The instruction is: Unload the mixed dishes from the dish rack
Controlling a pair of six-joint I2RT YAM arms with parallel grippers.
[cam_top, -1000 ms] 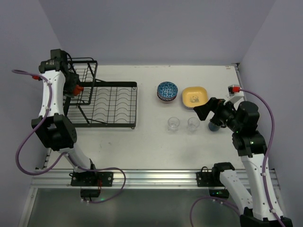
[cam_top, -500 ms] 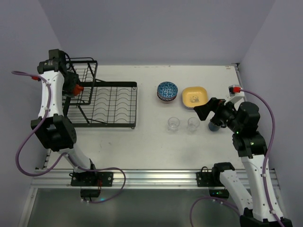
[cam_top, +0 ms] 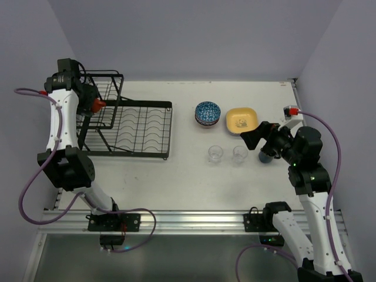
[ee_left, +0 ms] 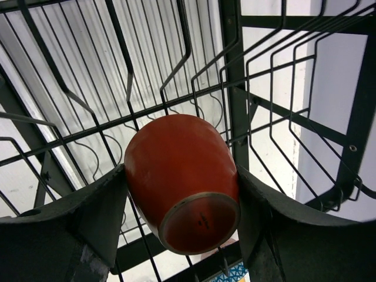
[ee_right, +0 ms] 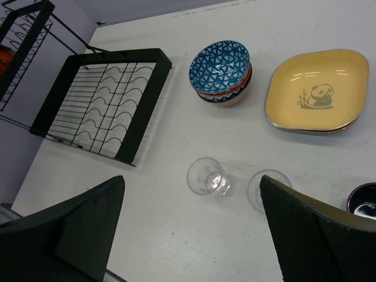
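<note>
Orange mug (ee_left: 176, 164) pinched in left pincer (ee_left: 179, 202), seemingly inside dish rack (ee_left: 232, 88) basket; right pincer (ee_right: 197, 226) spread.

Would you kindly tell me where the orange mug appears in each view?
Top external: orange mug far left, held by the left tool.
Left wrist: centre frame, between the fingers.
Right wrist: orange sliver at upper-left edge.
Shared landmark: dish rack.
</note>
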